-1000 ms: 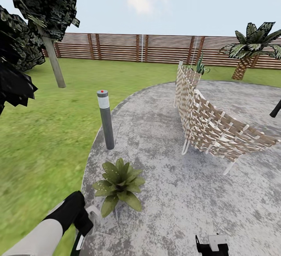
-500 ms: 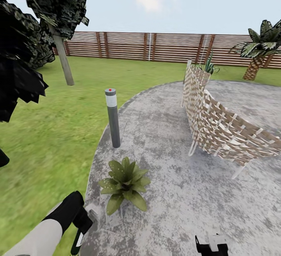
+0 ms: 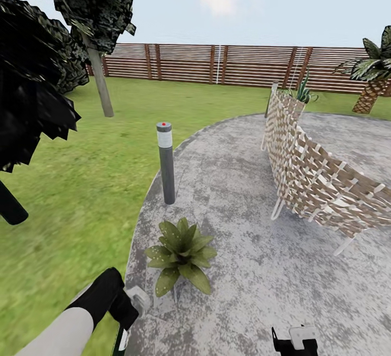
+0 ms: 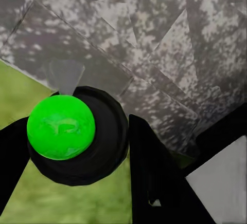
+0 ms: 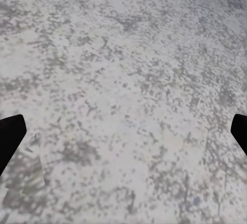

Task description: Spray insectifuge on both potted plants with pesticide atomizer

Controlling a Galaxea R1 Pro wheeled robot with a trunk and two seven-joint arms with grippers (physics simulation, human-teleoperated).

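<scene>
Left gripper [image 4: 77, 157] looks clamped on the pesticide atomizer [image 4: 62, 126] at the head view's lower left, right gripper [image 3: 296, 341] spread and idle at the bottom edge — I'd aim the nozzle at the potted plant [image 3: 182, 253] at lower centre and sweep every leaf, edges too.

A bright green round end [image 4: 60, 127] sits in a black ring, seen end-on between the left gripper's [image 4: 77, 162] dark fingers [image 4: 154, 178], which press against the ring's sides. Behind lie mottled grey patio stone [image 4: 154, 39] and, beside it, grass [image 4: 20, 93].
</scene>
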